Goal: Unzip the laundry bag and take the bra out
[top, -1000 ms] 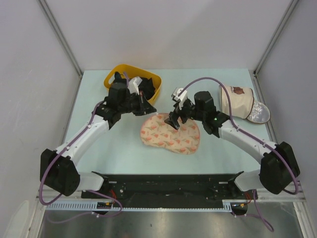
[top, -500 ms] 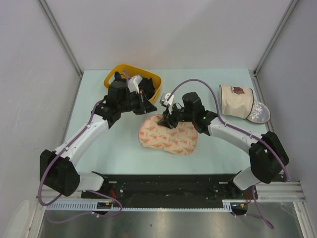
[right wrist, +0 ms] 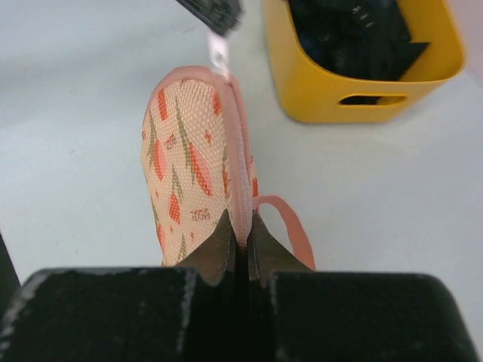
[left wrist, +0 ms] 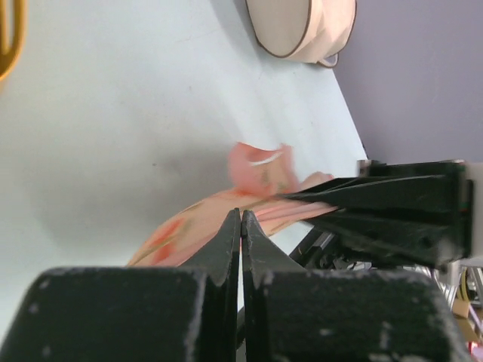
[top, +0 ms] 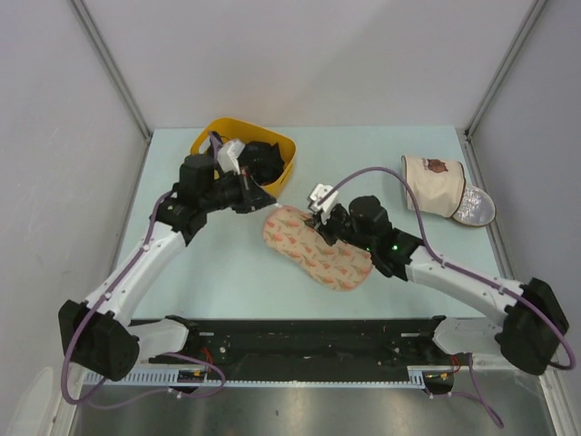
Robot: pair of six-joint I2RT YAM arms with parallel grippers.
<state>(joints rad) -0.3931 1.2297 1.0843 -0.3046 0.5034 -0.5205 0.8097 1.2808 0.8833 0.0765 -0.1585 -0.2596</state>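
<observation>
Both tools were pressed together: the right tool (right wrist: pixel 240 228) pinched the pink-trimmed edge of the laundry bag (right wrist: pixel 185 151), and the left tool (left wrist: pixel 241 219) pinched the zip pull (right wrist: pixel 219 51) at the same end. Between them the bag hung above the tabletop (top: pixel 209 263).

**Pale green table, four things on or above it**

The pale green table (top: pixel 209 272) has a peach, red-printed laundry bag (top: pixel 313 250) held up over its middle. At the far left stands a yellow basket (top: pixel 201 141) holding dark items. At the far right a beige cylinder bag (top: pixel 434 184) lies on its side, touching a silvery piece (top: pixel 477 207).
</observation>
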